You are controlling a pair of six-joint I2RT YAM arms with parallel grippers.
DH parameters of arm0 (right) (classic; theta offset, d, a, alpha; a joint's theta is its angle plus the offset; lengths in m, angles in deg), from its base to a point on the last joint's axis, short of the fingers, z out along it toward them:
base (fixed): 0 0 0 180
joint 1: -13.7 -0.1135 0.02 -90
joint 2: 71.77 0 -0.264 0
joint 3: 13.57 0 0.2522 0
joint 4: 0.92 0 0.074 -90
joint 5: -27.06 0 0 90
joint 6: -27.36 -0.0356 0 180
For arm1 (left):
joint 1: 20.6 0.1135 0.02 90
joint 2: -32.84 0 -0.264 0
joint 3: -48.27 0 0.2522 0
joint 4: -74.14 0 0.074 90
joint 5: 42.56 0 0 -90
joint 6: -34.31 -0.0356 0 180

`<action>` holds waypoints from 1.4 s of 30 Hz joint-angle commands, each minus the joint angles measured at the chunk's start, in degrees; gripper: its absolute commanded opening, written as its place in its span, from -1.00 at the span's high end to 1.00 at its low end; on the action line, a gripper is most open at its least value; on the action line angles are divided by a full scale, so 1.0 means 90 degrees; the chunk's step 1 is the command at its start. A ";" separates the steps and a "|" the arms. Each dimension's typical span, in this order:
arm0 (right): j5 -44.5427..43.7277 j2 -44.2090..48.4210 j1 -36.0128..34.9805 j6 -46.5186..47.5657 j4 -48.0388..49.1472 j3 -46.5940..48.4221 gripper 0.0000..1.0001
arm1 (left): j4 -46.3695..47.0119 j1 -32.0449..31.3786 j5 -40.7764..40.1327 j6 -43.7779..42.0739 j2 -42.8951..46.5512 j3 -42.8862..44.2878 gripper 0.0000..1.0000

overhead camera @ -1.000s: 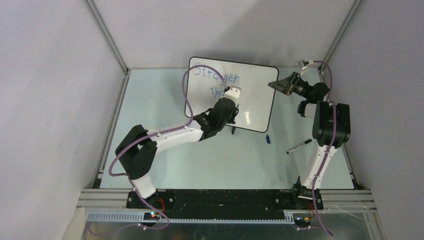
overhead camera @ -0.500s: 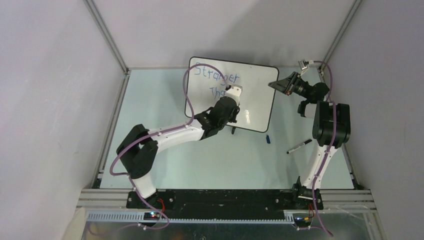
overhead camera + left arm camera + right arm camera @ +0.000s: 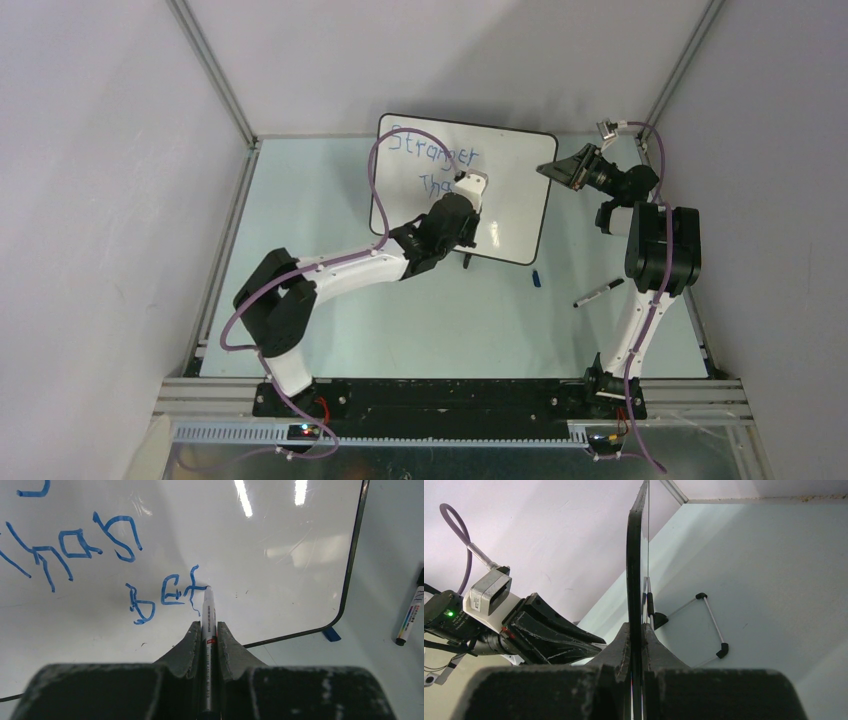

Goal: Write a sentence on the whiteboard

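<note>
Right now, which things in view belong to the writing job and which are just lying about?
In use: whiteboard, blue writing, marker in left end effector, right end effector clamping the board's edge.
Lying about: spare marker, small blue piece nearby.

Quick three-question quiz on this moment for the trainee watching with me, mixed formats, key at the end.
1. True or false: the left gripper is shut on a marker whose tip touches the whiteboard.
2. What is the right gripper clamped on? A) the whiteboard's edge B) an eraser C) nothing
3. Fill in: the loose marker lies on the table on the ___ arm's side.

Key: 1 true; 2 A; 3 right.
</note>
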 commanded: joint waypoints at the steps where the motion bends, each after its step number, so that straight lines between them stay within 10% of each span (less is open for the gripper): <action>1: -0.0052 0.0437 -0.0015 -0.0371 0.0283 0.0065 1.00 | 0.0287 0.0018 0.0093 0.0000 -0.0001 0.0195 1.00; 42: -0.0101 0.0483 -0.0005 -0.0374 0.0281 0.0066 1.00 | 0.1385 -0.0446 -0.1304 0.0282 0.0828 -0.0812 1.00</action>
